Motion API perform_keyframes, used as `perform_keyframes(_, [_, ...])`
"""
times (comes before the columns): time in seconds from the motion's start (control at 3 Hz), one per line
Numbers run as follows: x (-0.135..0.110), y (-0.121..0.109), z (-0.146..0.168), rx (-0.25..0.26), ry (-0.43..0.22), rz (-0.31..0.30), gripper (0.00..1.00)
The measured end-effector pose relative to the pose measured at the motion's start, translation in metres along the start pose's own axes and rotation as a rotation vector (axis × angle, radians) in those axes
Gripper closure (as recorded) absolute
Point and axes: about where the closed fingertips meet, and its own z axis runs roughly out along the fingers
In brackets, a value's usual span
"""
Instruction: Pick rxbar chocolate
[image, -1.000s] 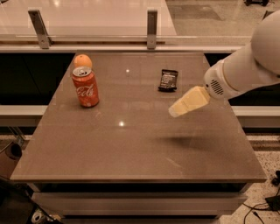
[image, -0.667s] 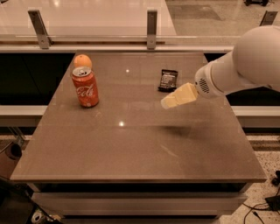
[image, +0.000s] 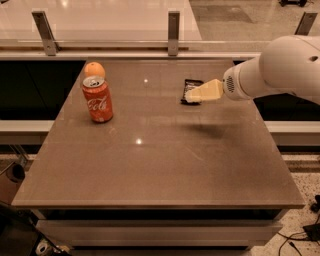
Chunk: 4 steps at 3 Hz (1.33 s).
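The rxbar chocolate (image: 188, 85) lies flat on the brown table (image: 165, 170), in the far right part of the top, with its black wrapper facing up and faint pale print on it. Its long side runs roughly away from me.

The gripper (image: 192, 96) comes in from the right on the white arm (image: 280, 67) and points left. In my view its cream tip lies across the near right part of the bar, so only the bar's far end, left edge and near edge show. The gripper hangs above the wrapper and does not touch it. A soft shadow (image: 212, 131) falls on the tabletop nearer to me, apart from the tip, which suggests some height above the surface.

Gripper state: I cannot tell. From this side it shows as one pale wedge, and I see nothing held in it. The bar rests on the table.

Other items: a red Coca-Cola can (image: 97, 99) stands upright on the left part of the table, well apart from the bar. An orange (image: 94, 69) sits just behind the can.
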Motion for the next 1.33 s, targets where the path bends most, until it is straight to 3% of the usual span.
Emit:
perform_keyframes(0.67, [-0.004, 0.008, 0.008, 0.028, -0.005, 0.001, 0.0])
perform_keyframes(1.33, [-0.018, 0.051, 0.044, 0.073, -0.038, 0.036, 0.0])
